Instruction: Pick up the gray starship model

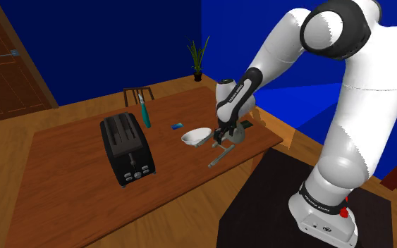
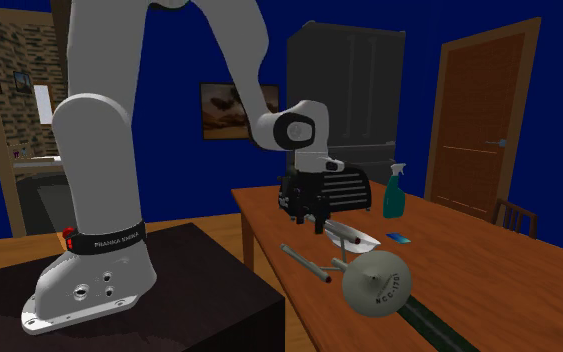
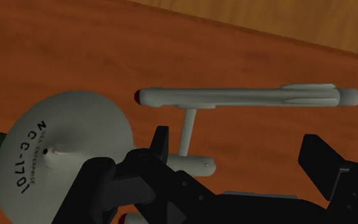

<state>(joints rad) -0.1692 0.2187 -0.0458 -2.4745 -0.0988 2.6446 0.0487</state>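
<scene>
Tool: the black tool (image 1: 224, 141) hangs low over the table (image 1: 70, 176), on the edge nearest the stand (image 1: 295, 211). Its fingers are spread wide and pinching nothing.
Starship: the gray starship model (image 1: 197, 136) lies on the table directly beneath the tool.
Saucer: the round saucer (image 3: 63, 151), lettered NCC-1701, sits off to one side of the fingers and rests across a dark strip (image 2: 431, 316) on the table.
Nacelle: one long nacelle (image 3: 241, 97) with a red tip lies flat on the wood just beyond the fingertips.
Between the fingers: the small hull is in the gap, tight up by one finger. I cannot tell whether they touch.
Toaster: the black toaster (image 1: 126, 148) stands well apart from the model, toward the shoulder view's left.
Bottle: a teal spray bottle (image 1: 144, 109) stands upright at the table's far side.
Blue object: a small blue object (image 1: 177, 126) lies flat between the bottle and the saucer.
Surroundings: a chair (image 1: 137, 93) is at the far edge of the table, with a potted plant (image 1: 197, 60) against the blue wall and a wooden door (image 1: 6, 63) at the shoulder view's left.
</scene>
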